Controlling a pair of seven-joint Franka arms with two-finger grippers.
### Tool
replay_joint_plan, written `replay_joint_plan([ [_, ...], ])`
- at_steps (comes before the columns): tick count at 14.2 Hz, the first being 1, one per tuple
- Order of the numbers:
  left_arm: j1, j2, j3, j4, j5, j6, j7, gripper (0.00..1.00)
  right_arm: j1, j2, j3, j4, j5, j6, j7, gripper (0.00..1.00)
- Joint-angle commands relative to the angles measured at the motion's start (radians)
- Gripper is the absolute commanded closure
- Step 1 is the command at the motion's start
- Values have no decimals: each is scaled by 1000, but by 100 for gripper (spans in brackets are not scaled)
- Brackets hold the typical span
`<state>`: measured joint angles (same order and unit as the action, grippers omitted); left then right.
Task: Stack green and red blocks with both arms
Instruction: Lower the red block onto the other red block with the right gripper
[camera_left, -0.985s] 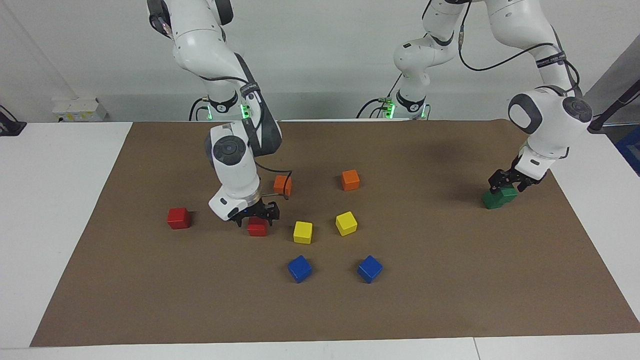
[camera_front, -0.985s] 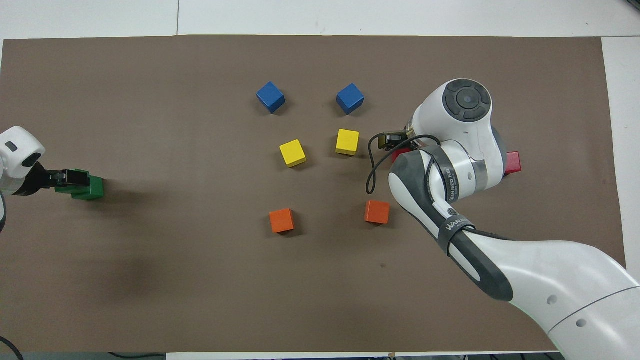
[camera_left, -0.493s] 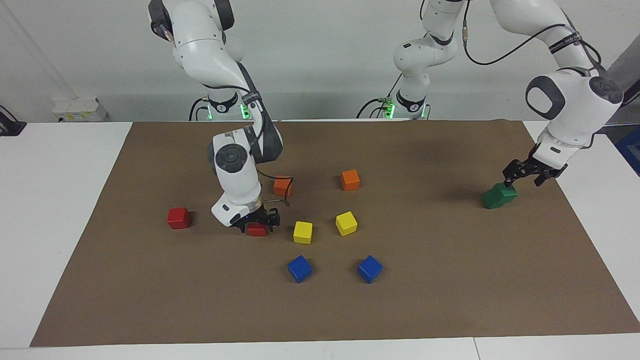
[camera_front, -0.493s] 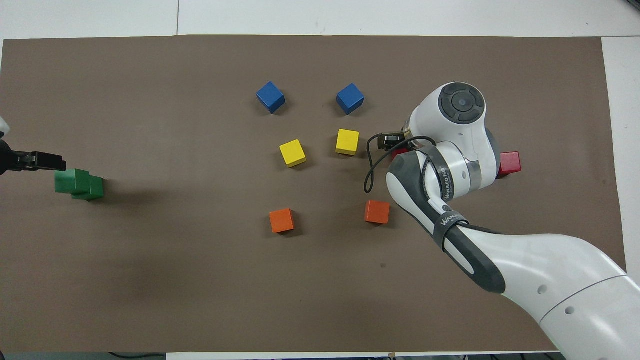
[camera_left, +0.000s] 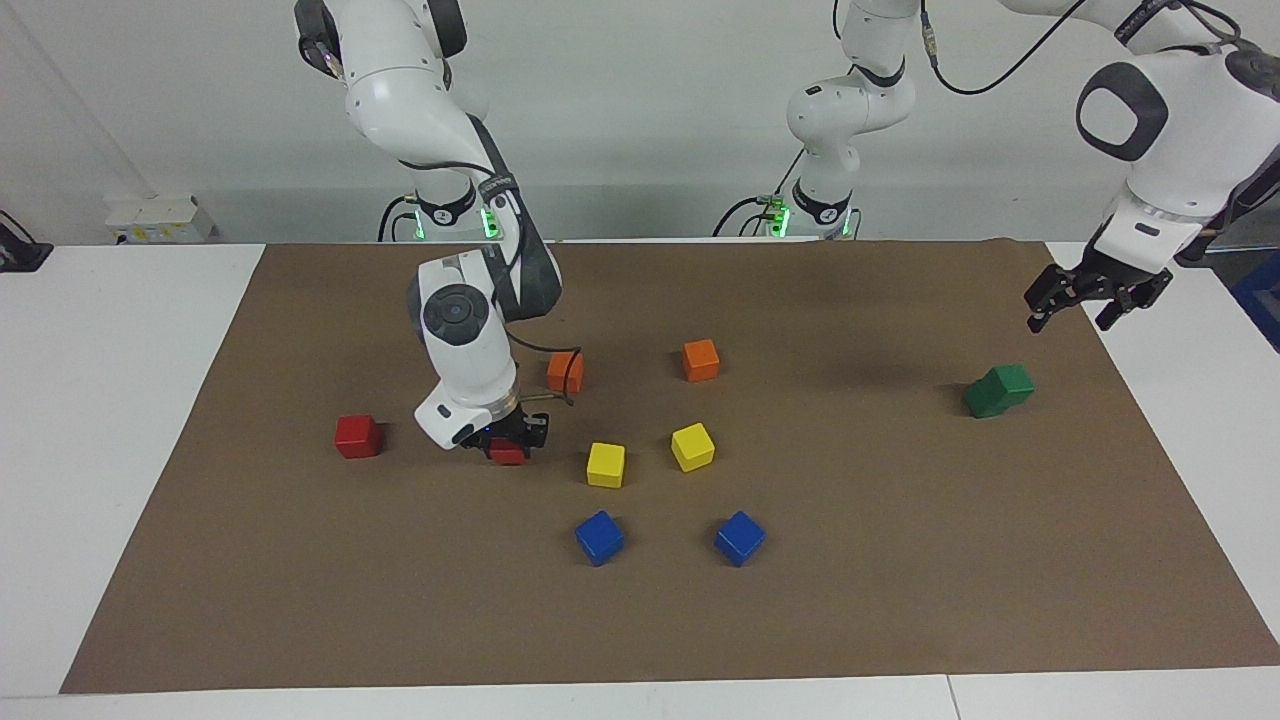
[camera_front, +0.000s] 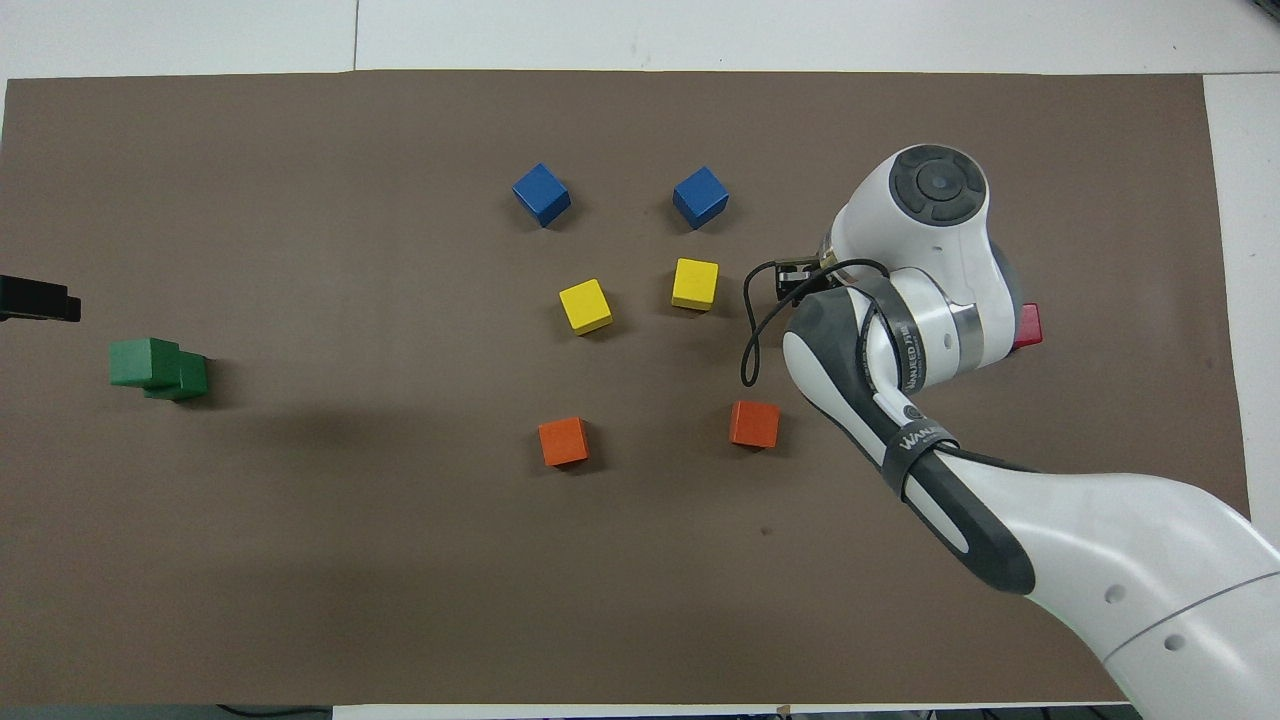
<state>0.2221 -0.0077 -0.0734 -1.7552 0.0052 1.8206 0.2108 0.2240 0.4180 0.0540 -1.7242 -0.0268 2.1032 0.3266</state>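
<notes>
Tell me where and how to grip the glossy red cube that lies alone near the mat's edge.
Take the free glossy red cube by two opposite side faces, coming straight down from above: it sits flat on the brown mat, with nothing touching its sides.

Left end effector raised, upper right of the facing frame, fingers apart, empty. Right end effector low at centre-left, wrist bent down, fingers closed.

Two orange cubes sit nearest the robots on the brown mat, two yellow cubes farther out, two blue cubes farthest
</notes>
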Motion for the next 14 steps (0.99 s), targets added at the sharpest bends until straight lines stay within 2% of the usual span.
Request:
replay_joint_plan([
  [1,-21,-6,-2,103,-13,-162,-51,0,-67,-137,3,9,2,-132,-47,100],
  [3,-23,-18,-14,114,-14,-220,-99,0,-147,-186,3,3,2,-187,-201,100],
  [6,-33,-26,-32,160,-14,-279,-149,0,-260,-206,1,-9,2,-212,-406,100],
  [9,-49,-28,-31,201,-11,-357,-149,0,-316,-216,1,-52,4,-155,-420,100],
  [12,-93,-28,-16,203,-7,-347,-149,0,-351,-229,1,-150,2,-7,-419,100],
  [14,-109,-44,-5,191,-8,-314,-160,0,-365,-228,1,-172,2,14,-422,100],
])
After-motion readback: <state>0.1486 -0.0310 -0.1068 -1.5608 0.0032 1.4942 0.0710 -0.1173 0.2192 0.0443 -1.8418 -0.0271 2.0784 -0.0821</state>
